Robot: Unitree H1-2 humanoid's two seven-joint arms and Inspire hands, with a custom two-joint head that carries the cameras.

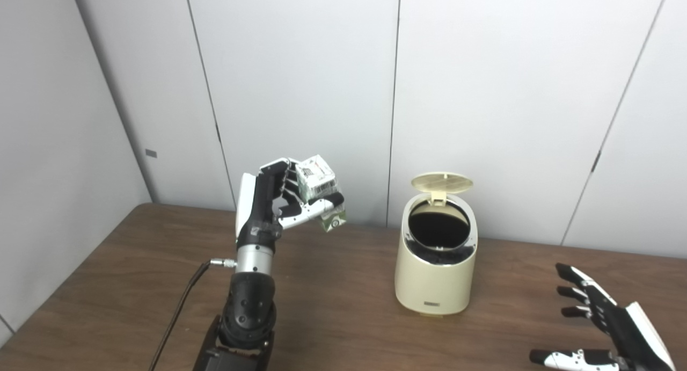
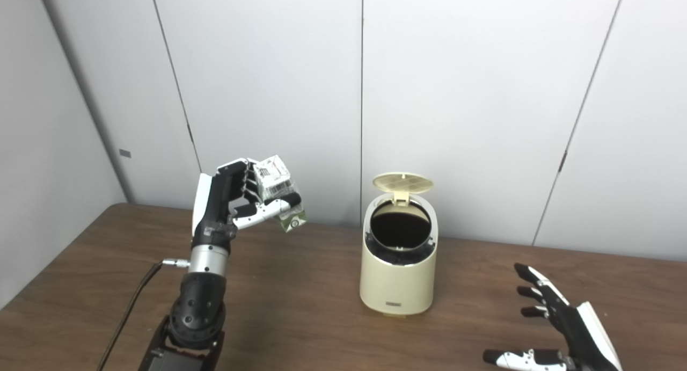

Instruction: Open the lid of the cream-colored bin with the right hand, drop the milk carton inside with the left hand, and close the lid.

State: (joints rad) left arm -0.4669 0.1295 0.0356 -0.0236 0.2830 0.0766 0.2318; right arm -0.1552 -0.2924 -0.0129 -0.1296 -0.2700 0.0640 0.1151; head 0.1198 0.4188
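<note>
Milk carton (image 1: 320, 191), small, white and green with a printed label, sits tilted in the left hand (image 1: 279, 199), pinched between the curled fingers and the white thumb, raised well above the table to the left of the cream-colored bin (image 1: 436, 263) and about level with the bin's top. In the left eye view, the bin stands upright on the brown wooden table (image 1: 333, 301), its round lid (image 1: 442, 182) swung up and back on a rear hinge, leaving the dark mouth fully exposed. Bare air and bare tabletop separate the carton from the bin's rim. To the right of the bin, well apart from it and low by the picture's bottom edge, the right hand (image 1: 601, 320) hovers with fingers spread and thumb out, holding nothing. A dark cable (image 1: 180, 306) runs from the left wrist down to the bottom edge, left of the bin. In the right eye view, the same layout appears: the left hand (image 2: 239, 202) clasps the carton (image 2: 279, 191) left of the bin (image 2: 398, 263), the lid (image 2: 402, 182) stands raised, and the right hand (image 2: 558, 320) lies splayed to the bin's right. Behind the bin, the table's far edge meets pale grey wall panels (image 2: 472, 92) with dark vertical seams.
</note>
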